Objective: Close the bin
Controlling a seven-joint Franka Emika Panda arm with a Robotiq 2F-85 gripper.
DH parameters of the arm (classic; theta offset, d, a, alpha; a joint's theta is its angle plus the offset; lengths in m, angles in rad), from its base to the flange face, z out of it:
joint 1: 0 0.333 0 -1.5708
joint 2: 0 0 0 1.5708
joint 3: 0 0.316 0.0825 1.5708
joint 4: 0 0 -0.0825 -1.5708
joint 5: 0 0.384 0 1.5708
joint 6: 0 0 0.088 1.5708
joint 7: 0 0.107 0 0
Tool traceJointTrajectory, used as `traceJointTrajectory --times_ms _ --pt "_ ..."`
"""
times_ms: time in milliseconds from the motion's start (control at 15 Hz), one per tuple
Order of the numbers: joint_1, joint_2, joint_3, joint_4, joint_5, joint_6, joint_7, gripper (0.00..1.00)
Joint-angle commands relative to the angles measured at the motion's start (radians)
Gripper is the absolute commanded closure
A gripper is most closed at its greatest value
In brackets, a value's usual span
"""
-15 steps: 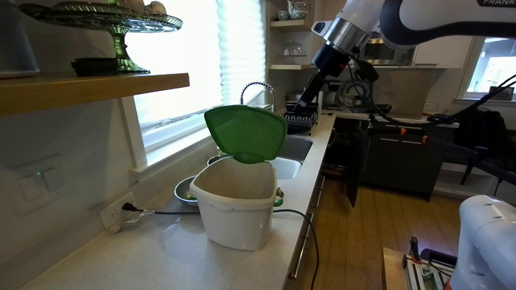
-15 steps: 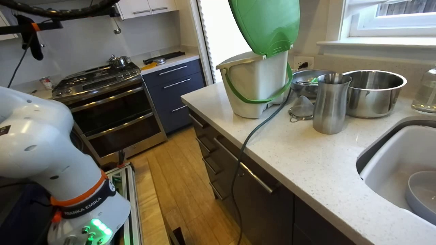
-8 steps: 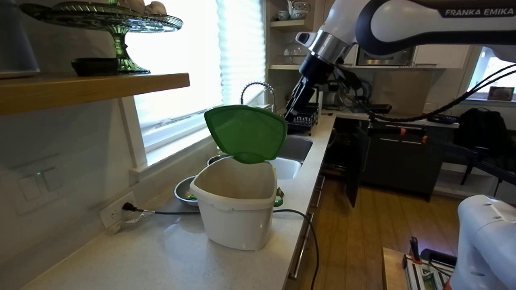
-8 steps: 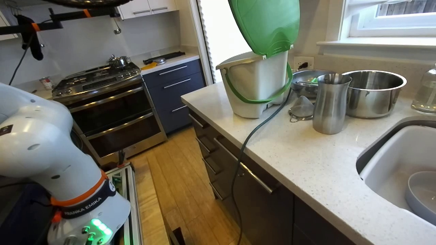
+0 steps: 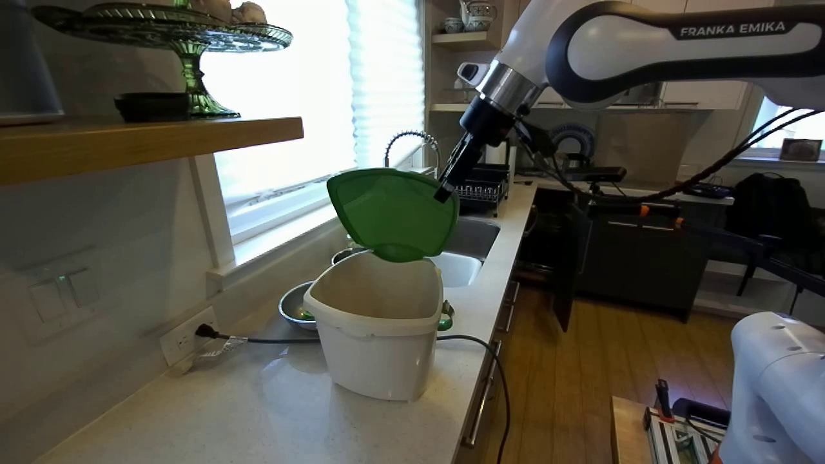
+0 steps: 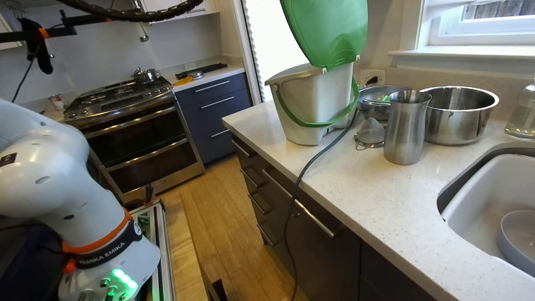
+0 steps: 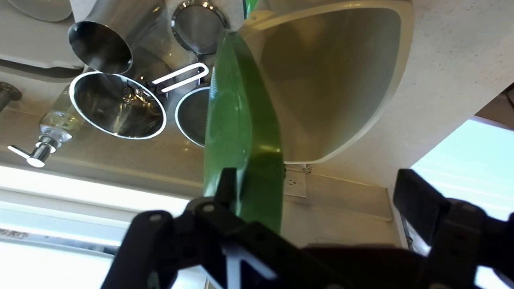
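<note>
The bin stands on the counter, its lid raised. The gripper, jaws wide apart, hovers near the lid; whether they touch cannot be told.

A backlit window blind glows above a pale kitchen counter, while a stove stands beside dark blue drawers on a wooden floor.

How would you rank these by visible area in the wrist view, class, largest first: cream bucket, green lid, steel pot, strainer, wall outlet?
1. Cream bucket
2. Green lid
3. Steel pot
4. Strainer
5. Wall outlet
</note>
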Motion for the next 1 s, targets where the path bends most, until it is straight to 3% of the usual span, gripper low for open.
traceJointTrajectory --times_ms 0,467,933 --pt "0.033 -0.003 -0.021 -0.026 0.092 0.006 -0.03 0.0" --pt "0.046 -0.012 -0.006 -0.062 0.163 -0.006 -0.025 0.0" --pt "0.013 -0.042 0.022 0.007 0.064 -0.09 -0.005 0.0"
